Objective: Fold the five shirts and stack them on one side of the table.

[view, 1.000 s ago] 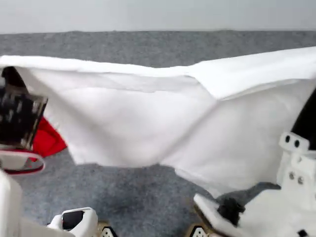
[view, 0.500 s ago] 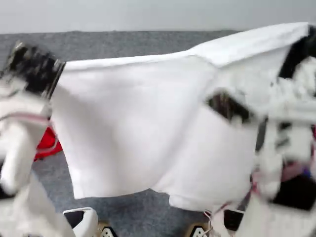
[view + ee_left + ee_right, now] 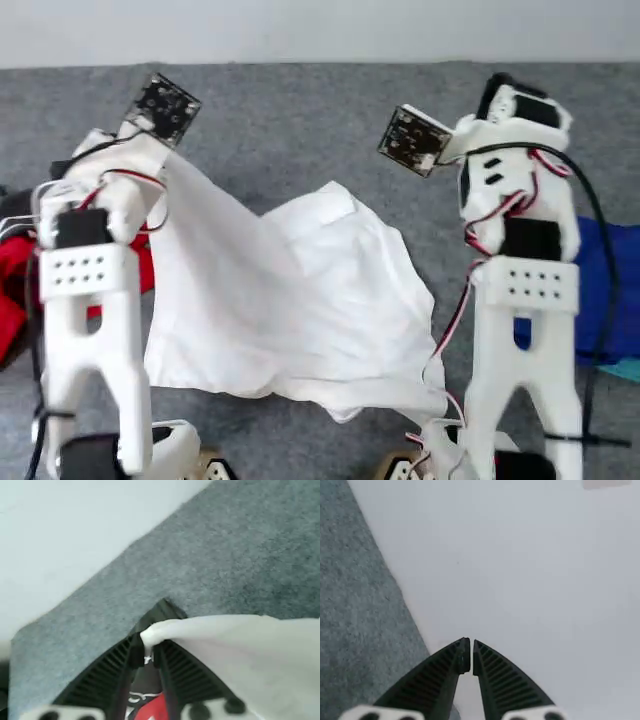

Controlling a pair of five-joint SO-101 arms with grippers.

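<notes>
**Task status.** The left gripper [image 3: 149, 647] is clamping a corner of the white shirt [image 3: 290, 290] between clenched fingers and is holding that corner up over the left half of the table [image 3: 300, 120]. The rest of the shirt is lying rumpled across the middle of the table and trailing toward the near edge. The right gripper [image 3: 468, 655] is pointing at the wall [image 3: 520, 555] with its jaws pressed together on nothing.

No crease line is showing on the white shirt, so its fold is judged as not yet begun. A red shirt [image 3: 12, 290] is sitting bunched at the left edge and a blue shirt [image 3: 610, 280] is lying at the right edge. Only the blue one is reading as a neat fold, and a stack is forming there with a teal one beneath it. Most of the task is still judged as remaining.

**Clearance.** Bare grey surface is lying open along the far edge, behind both arms. The near hem is hanging close to the arm bases and could be snagging there. The side edges are carrying the other shirts.
</notes>
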